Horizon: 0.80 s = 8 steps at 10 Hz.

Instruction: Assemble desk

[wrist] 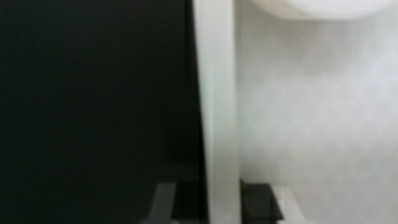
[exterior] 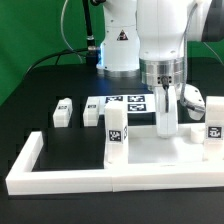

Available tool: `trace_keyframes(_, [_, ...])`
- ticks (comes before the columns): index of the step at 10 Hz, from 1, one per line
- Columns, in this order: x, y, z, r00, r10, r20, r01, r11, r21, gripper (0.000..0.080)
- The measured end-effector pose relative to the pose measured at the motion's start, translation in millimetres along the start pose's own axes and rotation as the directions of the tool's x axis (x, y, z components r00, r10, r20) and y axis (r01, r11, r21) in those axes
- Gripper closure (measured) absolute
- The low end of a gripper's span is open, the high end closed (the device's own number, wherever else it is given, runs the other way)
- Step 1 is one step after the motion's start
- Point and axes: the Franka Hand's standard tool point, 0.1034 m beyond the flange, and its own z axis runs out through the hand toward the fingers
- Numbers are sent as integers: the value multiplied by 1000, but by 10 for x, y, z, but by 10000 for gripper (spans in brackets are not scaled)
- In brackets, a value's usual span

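The white desk top (exterior: 150,148) lies flat at the exterior view's right, against the white border frame. One tagged leg (exterior: 115,138) stands upright at its left corner and another (exterior: 214,126) at its right end. Two loose legs (exterior: 63,112) (exterior: 90,113) stand on the black table to the left. My gripper (exterior: 165,122) points straight down on the desk top's far side. In the wrist view its fingers (wrist: 180,203) hold the top's raised rim (wrist: 215,100) from both sides. The gripper (wrist: 221,205) looks shut on that rim.
The marker board (exterior: 125,102) lies behind the desk top, near the robot's base (exterior: 120,45). The white L-shaped border frame (exterior: 60,178) runs along the front and up the left side. A round white shape (wrist: 324,6) shows on the desk top in the wrist view.
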Motion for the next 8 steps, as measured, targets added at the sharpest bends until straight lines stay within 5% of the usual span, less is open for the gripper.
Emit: trace_keyframes(8, [30,-10,-17,996,-93,0,93,996,11,728])
